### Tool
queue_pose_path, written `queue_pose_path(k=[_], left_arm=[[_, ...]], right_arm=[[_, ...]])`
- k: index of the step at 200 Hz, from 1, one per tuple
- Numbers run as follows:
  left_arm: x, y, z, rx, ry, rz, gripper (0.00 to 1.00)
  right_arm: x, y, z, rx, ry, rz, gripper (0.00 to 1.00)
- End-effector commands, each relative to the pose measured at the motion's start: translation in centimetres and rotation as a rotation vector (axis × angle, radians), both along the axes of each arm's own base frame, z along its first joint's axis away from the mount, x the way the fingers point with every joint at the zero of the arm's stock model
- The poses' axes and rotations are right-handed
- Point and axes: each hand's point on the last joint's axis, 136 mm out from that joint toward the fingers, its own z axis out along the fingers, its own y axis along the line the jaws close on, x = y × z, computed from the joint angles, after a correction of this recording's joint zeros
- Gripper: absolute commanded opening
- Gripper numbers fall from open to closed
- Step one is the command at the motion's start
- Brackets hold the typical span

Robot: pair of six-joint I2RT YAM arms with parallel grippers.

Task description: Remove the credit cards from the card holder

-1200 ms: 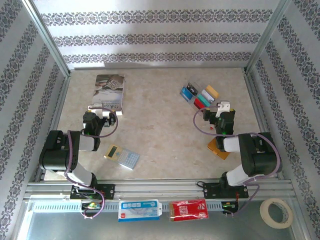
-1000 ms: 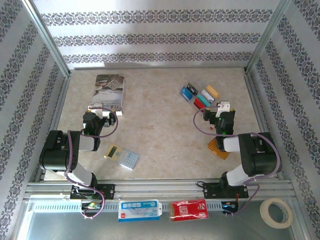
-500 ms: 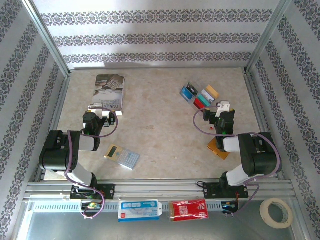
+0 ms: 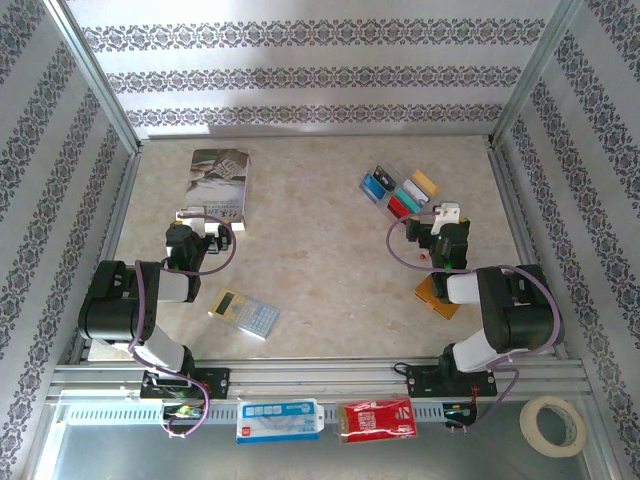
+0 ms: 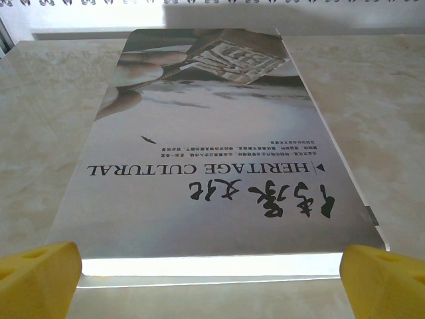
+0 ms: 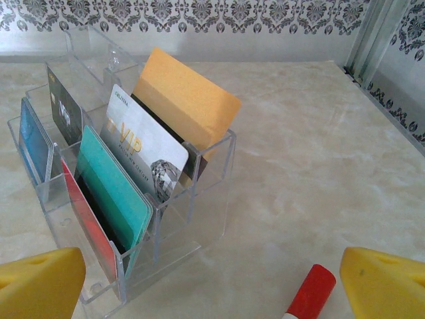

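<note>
Clear-plastic card holder, top view: seen in the upper right of the tabletop, with the credit cards standing in its slots.
Top view, right gripper: found just below the holder in the frame and apart from it; jaws spread, nothing gripped.
Top view, left gripper: found at the lower edge of the grey book, upper left; nothing gripped.
Top view, other items: a calculator is noted at lower left; an orange flat object is partly covered by the right arm.
Left wrist view, left gripper: the yellow fingertips are set wide at the two lower corners. The near edge of the book lies between them, unclasped; contact cannot be confirmed.
Right wrist view, card holder: placed left of centre, tiered. The credit cards are seated upright in it: gold, white, teal and red in the nearer slots, a dark one and a blue one at far left.
Right wrist view, right gripper: fingertips are held wide at the lower corners, nothing grasped. A red pen is noted lying on the table near the right tip.
</note>
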Motion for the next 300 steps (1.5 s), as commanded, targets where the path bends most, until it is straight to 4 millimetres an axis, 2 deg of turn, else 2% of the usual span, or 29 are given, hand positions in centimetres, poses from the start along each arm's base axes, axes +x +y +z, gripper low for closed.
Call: queue_pose_path(k=[1, 24, 45, 67, 82, 102, 124, 143, 173, 191, 205, 219, 239, 254, 269, 300], left_arm=[[0.1, -0.1, 0.4, 0.005, -0.024, 0.007, 1.00], [-0.8, 0.3, 1.5, 0.006, -0.083, 0.035, 1.00], [-1.7, 0.5, 3.2, 0.007, -0.103, 0.047, 1.00], [-2.4, 1.1, 5.4, -0.013, -0.084, 0.091, 1.00], [-2.8, 1.8, 6.9, -0.079, -0.062, 0.159, 1.00], [-3.2, 1.7, 8.2, -0.208, -0.016, 0.204, 1.00], [-3.6, 0.7, 8.8, -0.332, 0.038, 0.193, 1.00], [-4.2, 0.0, 9.3, -0.446, 0.040, 0.201, 1.00], [-4.7, -2.1, 10.1, -0.585, 0.032, 0.112, 1.00], [-4.8, -3.4, 10.8, -0.632, 0.123, 0.077, 1.00], [-4.6, -4.1, 11.7, -0.635, 0.190, 0.051, 1.00], [-4.6, -4.7, 11.8, -0.650, 0.254, 0.034, 1.00], [-4.2, -6.3, 11.9, -0.717, 0.304, -0.030, 1.00], [-4.0, -7.4, 11.2, -0.763, 0.334, -0.052, 1.00], [-3.9, -7.7, 10.1, -0.789, 0.356, -0.042, 1.00], [-4.5, -7.4, 8.4, -0.794, 0.384, -0.001, 1.00]], right_arm=[[0.5, -0.1, 0.9, 0.016, -0.030, 0.004, 0.98], [0.1, 1.5, 2.1, -0.024, -0.045, 0.065, 0.98], [-0.2, 1.3, 3.5, -0.041, -0.030, 0.040, 0.98], [-0.6, 1.0, 6.0, -0.049, -0.044, 0.002, 0.98], [-0.8, 1.0, 7.8, 0.056, -0.058, -0.030, 0.98], [-1.1, 2.7, 9.5, 0.192, -0.020, 0.028, 0.98], [-1.7, 4.7, 10.0, 0.284, 0.086, 0.110, 0.98], [-2.4, 4.7, 9.4, 0.413, 0.152, 0.058, 0.98], [-3.8, 7.2, 8.8, 0.579, 0.253, 0.127, 0.98], [-5.1, 9.4, 8.7, 0.636, 0.308, 0.241, 0.98], [-6.0, 10.2, 8.1, 0.657, 0.376, 0.258, 0.98], [-6.8, 11.0, 7.5, 0.670, 0.433, 0.272, 0.98], [-7.8, 12.1, 6.3, 0.661, 0.493, 0.271, 0.98], [-8.3, 13.3, 5.6, 0.632, 0.529, 0.283, 0.98], [-8.8, 14.8, 4.9, 0.552, 0.565, 0.308, 0.97], [-9.5, 15.1, 3.6, 0.388, 0.632, 0.235, 0.96]])
